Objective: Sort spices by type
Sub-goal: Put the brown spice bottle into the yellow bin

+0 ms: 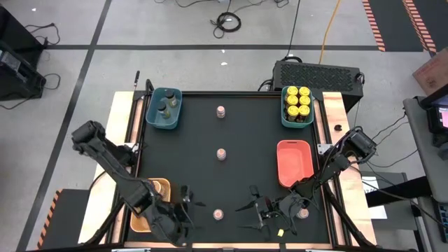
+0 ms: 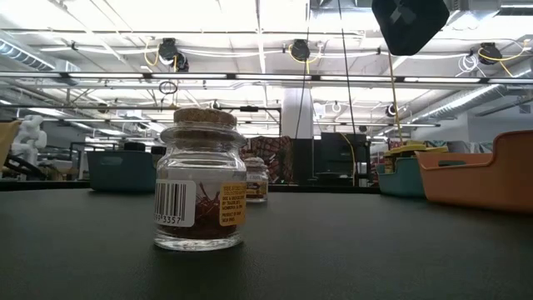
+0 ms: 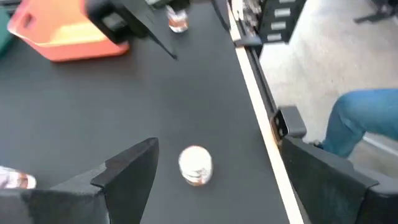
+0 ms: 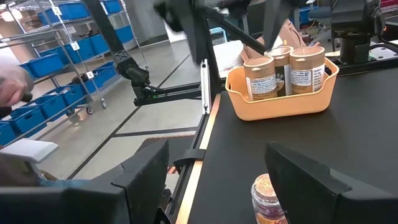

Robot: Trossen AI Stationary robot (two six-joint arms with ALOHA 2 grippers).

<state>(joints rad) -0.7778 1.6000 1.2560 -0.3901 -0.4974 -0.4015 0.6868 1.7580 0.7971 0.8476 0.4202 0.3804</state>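
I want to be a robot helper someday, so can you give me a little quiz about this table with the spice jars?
1. True or false: the coral tray is empty.
2. Which tray holds the yellow-lidded jars? A teal, B coral, C tan.
3. How many pink-lidded jars line up down the middle of the mat?
Key: 1 true; 2 A, the teal tray; 3 three.

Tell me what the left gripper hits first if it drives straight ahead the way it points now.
Most likely the small cork-lidded jar standing between and just ahead of the left gripper's open fingers. Beyond it lies bare black table; depth is uncertain.
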